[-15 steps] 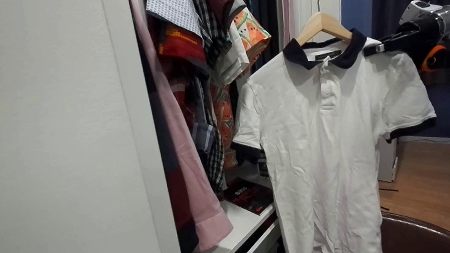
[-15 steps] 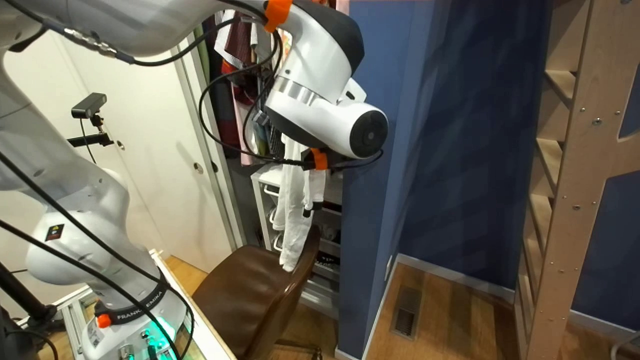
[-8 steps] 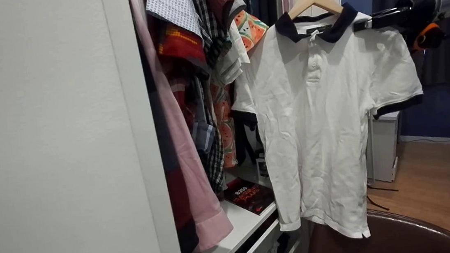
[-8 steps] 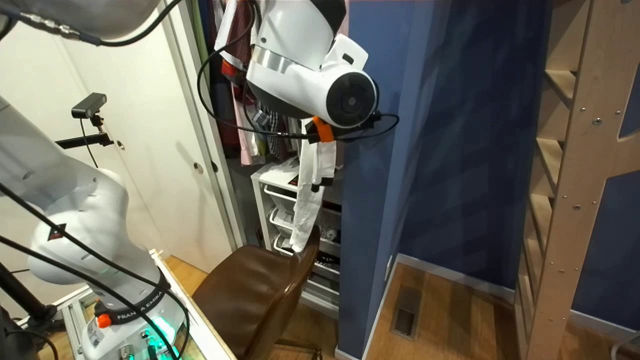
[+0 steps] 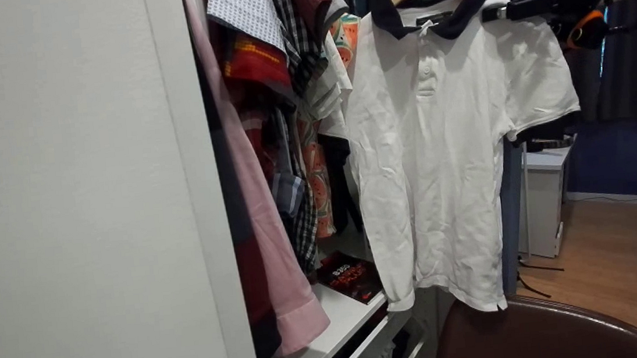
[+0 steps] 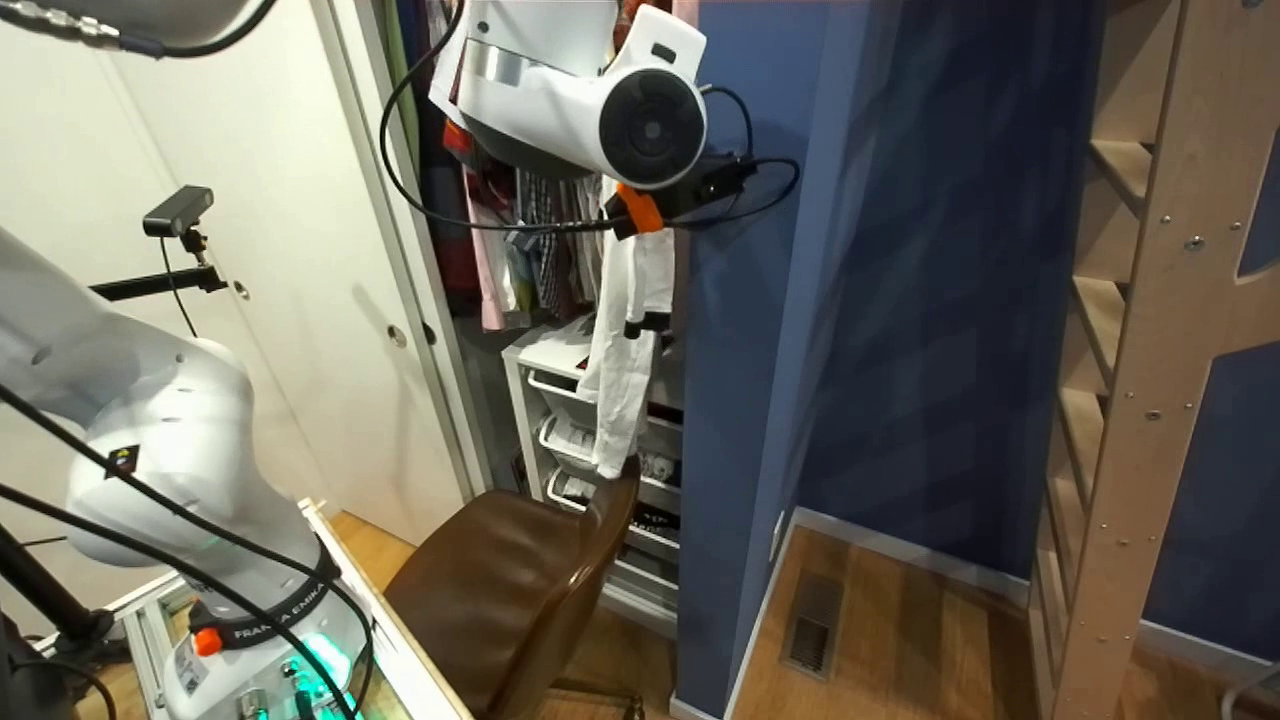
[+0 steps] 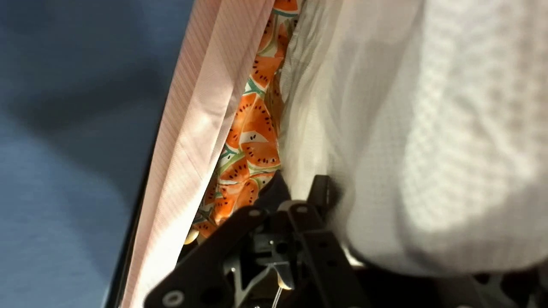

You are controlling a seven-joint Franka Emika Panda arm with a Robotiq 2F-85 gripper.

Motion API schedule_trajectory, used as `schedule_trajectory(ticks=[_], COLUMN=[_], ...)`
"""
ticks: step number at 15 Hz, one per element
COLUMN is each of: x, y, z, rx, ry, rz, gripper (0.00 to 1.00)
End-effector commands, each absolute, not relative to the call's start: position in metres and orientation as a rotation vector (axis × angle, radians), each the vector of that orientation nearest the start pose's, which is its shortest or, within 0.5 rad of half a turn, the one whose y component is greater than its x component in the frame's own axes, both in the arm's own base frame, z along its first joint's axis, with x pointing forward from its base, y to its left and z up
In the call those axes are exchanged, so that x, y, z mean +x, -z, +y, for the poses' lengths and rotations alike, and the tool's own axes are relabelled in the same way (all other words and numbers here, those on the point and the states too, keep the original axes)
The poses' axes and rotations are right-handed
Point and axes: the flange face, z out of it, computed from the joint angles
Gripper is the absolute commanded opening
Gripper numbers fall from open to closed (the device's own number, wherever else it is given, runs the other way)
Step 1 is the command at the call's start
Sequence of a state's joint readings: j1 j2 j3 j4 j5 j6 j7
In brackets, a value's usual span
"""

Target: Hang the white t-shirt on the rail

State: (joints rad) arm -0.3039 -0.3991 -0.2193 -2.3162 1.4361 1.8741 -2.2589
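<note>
Right of centre in an exterior view, the white t-shirt (image 5: 450,154) is showing a dark collar (image 5: 388,18) and dark sleeve edges (image 5: 550,126). Farther left, a long garment (image 5: 274,236) is displaying plain pink, a checked garment (image 5: 305,233) is mixing black with white, and a red cloth (image 5: 257,62) is carrying yellow marks. Mid-frame in the wrist view, a printed garment (image 7: 257,115) is sporting orange watermelon slices with black seeds; finely striped fabric (image 7: 192,128) is showing pink, and the far-left wall (image 7: 64,192) blue.
</note>
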Motion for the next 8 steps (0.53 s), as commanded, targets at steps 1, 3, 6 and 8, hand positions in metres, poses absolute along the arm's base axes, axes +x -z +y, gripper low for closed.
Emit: schedule_trajectory(ticks=[1,3,6,8], x=[0.426,0.43,0.438,0.439], y=[-0.58,-0.588,-0.603,-0.583], z=[-0.147,-0.135,-0.121,-0.128], rx=[-1.79,-1.796,-1.783,-1.825], ry=[1.947,1.983,2.039,1.957], rz=[-1.206,-1.204,-1.182,-1.2], gripper=[0.04,0.04,0.04,0.16])
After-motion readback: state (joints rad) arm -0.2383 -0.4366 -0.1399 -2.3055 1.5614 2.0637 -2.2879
